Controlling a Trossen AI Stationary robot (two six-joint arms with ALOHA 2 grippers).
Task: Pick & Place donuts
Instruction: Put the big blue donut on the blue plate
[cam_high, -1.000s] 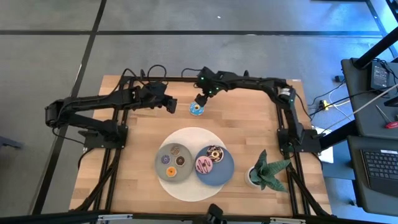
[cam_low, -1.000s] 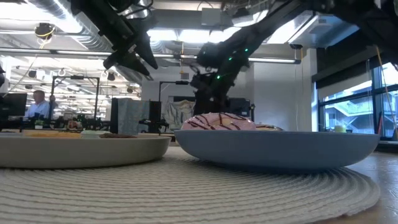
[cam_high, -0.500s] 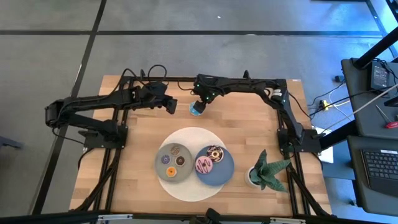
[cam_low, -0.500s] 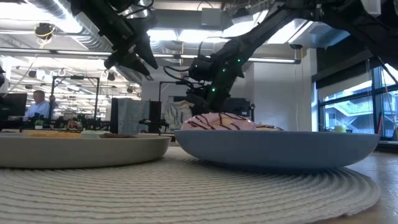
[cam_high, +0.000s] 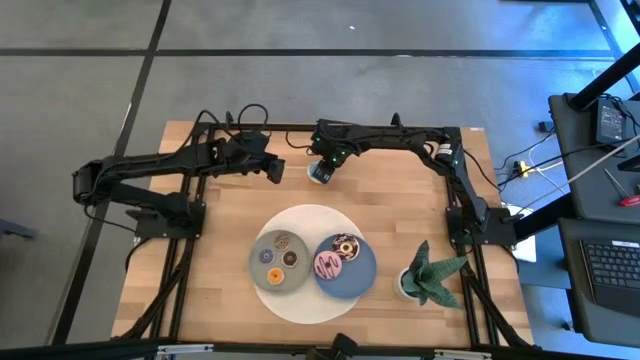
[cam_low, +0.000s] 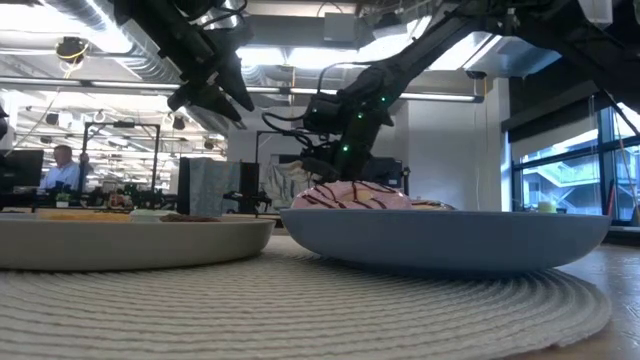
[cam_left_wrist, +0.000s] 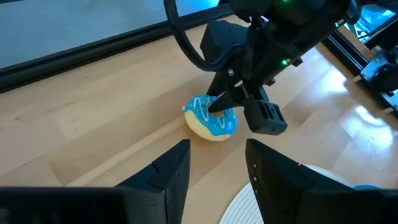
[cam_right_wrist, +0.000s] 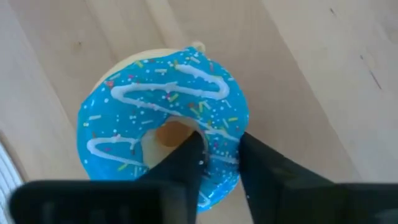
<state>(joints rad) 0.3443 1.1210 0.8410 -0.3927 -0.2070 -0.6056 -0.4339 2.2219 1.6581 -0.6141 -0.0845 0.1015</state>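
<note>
A blue-iced donut (cam_high: 318, 173) (cam_left_wrist: 211, 119) lies tipped on the wooden table near its far edge. My right gripper (cam_right_wrist: 217, 149) (cam_high: 323, 164) comes down on it and is shut on its ring. My left gripper (cam_left_wrist: 217, 163) (cam_high: 273, 170) hangs open just to the donut's left, above the table, and touches nothing. Nearer, a grey plate (cam_high: 255, 268) holds several small donuts. A blue plate (cam_high: 368, 277) beside it holds a pink donut (cam_high: 327, 265) and a chocolate one (cam_high: 346, 246). My right gripper has one finger (cam_right_wrist: 188, 149) in the blue donut's hole and the other (cam_right_wrist: 252, 152) outside the ring. The iced ring wall (cam_right_wrist: 219, 138) is pinched between them. The fingers come from above, slanting down. The donut is tilted, with its left side raised.
Both plates sit on a round white woven mat (cam_high: 310, 215) in the table's middle. A potted plant (cam_high: 428, 275) stands at the near right. A black frame runs along the table's edges. Bare wood lies between the mat and the blue donut.
My right gripper has moved down and a little toward the table's near side, onto the blue donut, and now covers most of it in the high view. The left arm has kept still.
</note>
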